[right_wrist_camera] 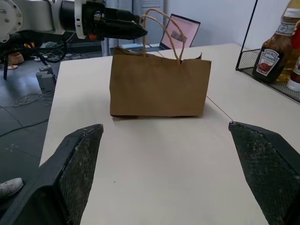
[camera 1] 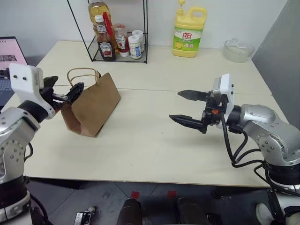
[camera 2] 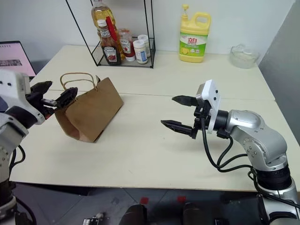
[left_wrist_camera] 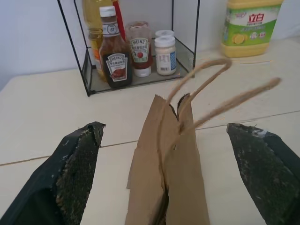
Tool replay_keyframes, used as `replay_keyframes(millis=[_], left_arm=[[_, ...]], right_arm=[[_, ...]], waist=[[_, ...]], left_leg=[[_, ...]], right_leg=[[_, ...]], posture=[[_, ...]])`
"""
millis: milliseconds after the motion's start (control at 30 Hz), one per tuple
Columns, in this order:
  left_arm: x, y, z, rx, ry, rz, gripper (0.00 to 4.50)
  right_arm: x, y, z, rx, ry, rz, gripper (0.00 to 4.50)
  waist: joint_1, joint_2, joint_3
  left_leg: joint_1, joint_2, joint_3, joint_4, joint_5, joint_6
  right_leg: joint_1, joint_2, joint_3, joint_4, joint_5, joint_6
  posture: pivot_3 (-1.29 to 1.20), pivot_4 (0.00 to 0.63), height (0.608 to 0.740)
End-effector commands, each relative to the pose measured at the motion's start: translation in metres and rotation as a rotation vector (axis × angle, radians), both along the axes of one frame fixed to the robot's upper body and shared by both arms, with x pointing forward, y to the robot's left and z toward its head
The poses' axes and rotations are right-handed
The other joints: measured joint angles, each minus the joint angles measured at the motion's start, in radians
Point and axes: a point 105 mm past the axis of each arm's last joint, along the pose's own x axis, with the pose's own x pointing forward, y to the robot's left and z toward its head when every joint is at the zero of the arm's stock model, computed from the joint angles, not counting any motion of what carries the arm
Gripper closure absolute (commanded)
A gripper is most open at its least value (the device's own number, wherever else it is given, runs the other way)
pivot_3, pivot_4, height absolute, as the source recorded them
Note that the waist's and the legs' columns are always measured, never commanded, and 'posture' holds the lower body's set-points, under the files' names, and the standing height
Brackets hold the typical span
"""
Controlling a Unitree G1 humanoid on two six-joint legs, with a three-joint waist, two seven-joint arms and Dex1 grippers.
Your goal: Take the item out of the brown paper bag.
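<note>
1. Creased brown kraft paper bag with twisted loop handles [camera 1: 91, 105] is stood upright near the table's left edge; the item inside cannot be seen
2. Left gripper [camera 1: 65, 95] is spread wide at the bag's rim
3. Right gripper [camera 1: 187, 107] is spread wide over bare pale wooden table [camera 1: 154, 145], well apart from the bag

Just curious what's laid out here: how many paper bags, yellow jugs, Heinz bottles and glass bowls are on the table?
Paper bags: 1
Yellow jugs: 1
Heinz bottles: 2
Glass bowls: 1
Total: 5
</note>
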Motion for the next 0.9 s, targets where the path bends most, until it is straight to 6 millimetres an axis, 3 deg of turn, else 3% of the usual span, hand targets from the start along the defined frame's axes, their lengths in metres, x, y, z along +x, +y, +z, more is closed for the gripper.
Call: replay_keyframes(millis=[33,67,167,567,900], left_arm=[[0.006,-0.005,0.015,0.053,-0.031,-0.044,0.01],[0.009,-0.007,0.016,0.064,-0.032,-0.052,0.01],[0.014,-0.011,0.019,0.076,-0.038,-0.077,0.61],[0.019,-0.011,0.03,0.104,-0.065,-0.083,4.46],[0.026,-0.021,0.038,0.162,0.01,-0.3,4.49]], right_arm=[[-0.007,-0.002,0.015,0.021,-0.061,-0.003,0.0],[-0.008,-0.003,0.014,0.021,-0.061,-0.008,0.0],[-0.009,-0.006,0.013,0.019,-0.059,-0.023,0.0],[-0.01,-0.01,0.009,0.02,-0.054,-0.05,0.0],[-0.018,-0.011,-0.002,-0.038,-0.069,-0.01,0.0]], waist=[[0.0,0.0,0.0],[0.0,0.0,0.0],[0.0,0.0,0.0],[0.0,0.0,0.0],[0.002,0.001,0.002]], left_leg=[[0.0,0.0,0.0,0.0,0.0,0.0],[0.0,0.0,0.0,0.0,0.0,0.0],[0.0,0.0,0.0,0.0,0.0,0.0],[0.0,0.0,0.0,0.0,0.0,0.0],[-0.001,0.0,0.0,0.0,0.0,0.0]], right_leg=[[0.0,0.0,0.0,0.0,0.0,0.0],[0.0,0.0,0.0,0.0,0.0,0.0],[0.0,0.0,0.0,0.0,0.0,0.0],[0.0,0.0,0.0,0.0,0.0,0.0],[0.0,0.0,0.0,0.0,0.0,0.0]], posture=[[0.0,0.15,0.74],[0.0,0.15,0.74],[0.0,0.15,0.74],[0.0,0.15,0.74],[0.0,0.15,0.74]])
